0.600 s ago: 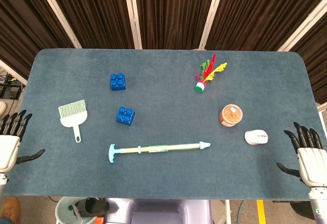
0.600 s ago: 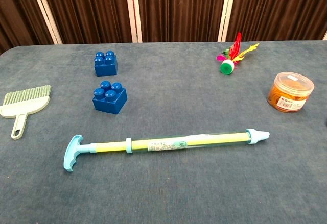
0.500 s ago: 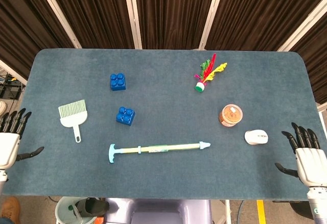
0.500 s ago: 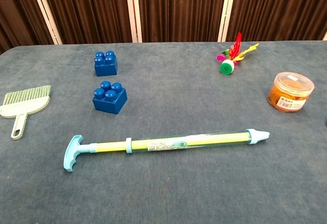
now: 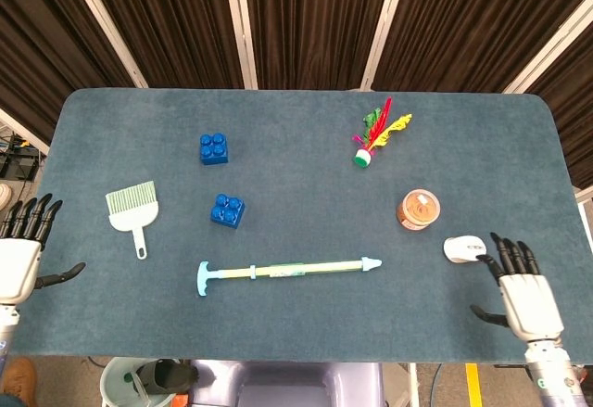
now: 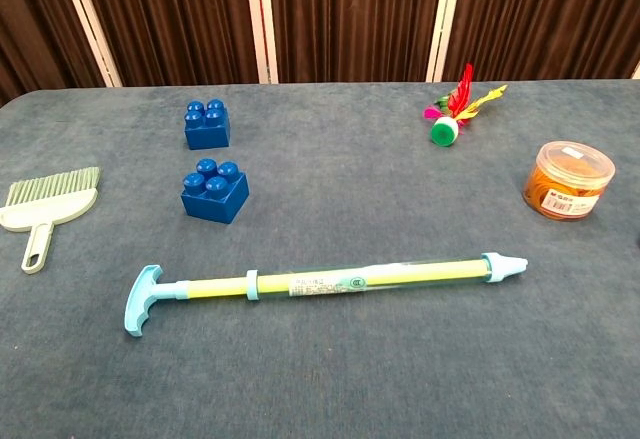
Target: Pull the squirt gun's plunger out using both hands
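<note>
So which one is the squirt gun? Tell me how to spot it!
Look at the blue felt table, along the front edge nearest the robot. The long thin yellow-green plastic squirt gun lies flat there, below the two blue toy bricks. It's the only long stick, with a pale blue T-shaped handle on its left end.

We count one long squirt gun (image 5: pixel 288 269) on the worktop (image 5: pixel 296 319). We count two blue blocks: one block farther back (image 5: pixel 214 148) and one block nearer the front (image 5: pixel 227 210). We see one little brush (image 5: pixel 132 209) with green bristles. We see one feather toy (image 5: pixel 374 134) with red, yellow and green feathers. We count one round orange tub (image 5: pixel 418 209) with a clear lid. We see one white computer mouse (image 5: pixel 462 248). We count two robot hands: the left hand (image 5: pixel 22 257) and the right hand (image 5: pixel 520 288), both with fingers spread apart and holding nothing.
</note>
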Tool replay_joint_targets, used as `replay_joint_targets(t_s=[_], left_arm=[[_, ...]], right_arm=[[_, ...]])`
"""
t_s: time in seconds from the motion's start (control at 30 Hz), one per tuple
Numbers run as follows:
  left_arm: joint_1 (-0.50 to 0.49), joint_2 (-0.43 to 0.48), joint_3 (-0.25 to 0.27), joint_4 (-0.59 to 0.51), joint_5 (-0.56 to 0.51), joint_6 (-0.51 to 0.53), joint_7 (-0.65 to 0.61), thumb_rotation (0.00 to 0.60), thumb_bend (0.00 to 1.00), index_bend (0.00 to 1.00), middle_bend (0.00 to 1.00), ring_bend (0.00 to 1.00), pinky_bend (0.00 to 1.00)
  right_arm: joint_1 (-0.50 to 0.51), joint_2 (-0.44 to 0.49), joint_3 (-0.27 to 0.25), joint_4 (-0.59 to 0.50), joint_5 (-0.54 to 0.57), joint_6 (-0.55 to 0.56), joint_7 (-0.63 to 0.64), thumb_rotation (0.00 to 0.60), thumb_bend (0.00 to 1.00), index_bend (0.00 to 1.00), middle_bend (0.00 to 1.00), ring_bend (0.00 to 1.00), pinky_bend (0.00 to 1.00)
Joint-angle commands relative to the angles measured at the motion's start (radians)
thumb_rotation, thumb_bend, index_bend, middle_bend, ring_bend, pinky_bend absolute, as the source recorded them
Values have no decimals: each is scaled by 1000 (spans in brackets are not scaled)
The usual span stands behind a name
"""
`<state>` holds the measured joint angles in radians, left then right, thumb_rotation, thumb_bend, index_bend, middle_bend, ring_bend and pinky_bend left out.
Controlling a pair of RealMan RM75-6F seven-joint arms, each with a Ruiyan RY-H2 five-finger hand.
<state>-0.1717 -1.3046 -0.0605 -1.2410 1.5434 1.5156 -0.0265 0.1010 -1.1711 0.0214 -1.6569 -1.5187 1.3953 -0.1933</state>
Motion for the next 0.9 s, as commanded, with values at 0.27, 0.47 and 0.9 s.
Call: replay_joint_targets(t_s=[0.27, 0.47, 0.9], left_arm=[[0, -12, 8, 15, 38, 37, -19, 600, 33, 0, 0, 0, 0], [-12, -15, 21, 25, 40, 0, -21, 600, 33, 0, 0, 0, 0], [-22, -14, 30, 27, 32, -35, -24, 600, 33, 0, 0, 0, 0]], right_arm=[[49, -231, -16, 79, -18, -75, -97, 600, 231, 472, 0, 0, 0], [87, -325, -5, 114, 2, -128, -158, 600, 241, 480, 2, 0, 0], [167, -425, 46, 154, 21, -184, -182, 600, 331, 480, 14, 0, 0]])
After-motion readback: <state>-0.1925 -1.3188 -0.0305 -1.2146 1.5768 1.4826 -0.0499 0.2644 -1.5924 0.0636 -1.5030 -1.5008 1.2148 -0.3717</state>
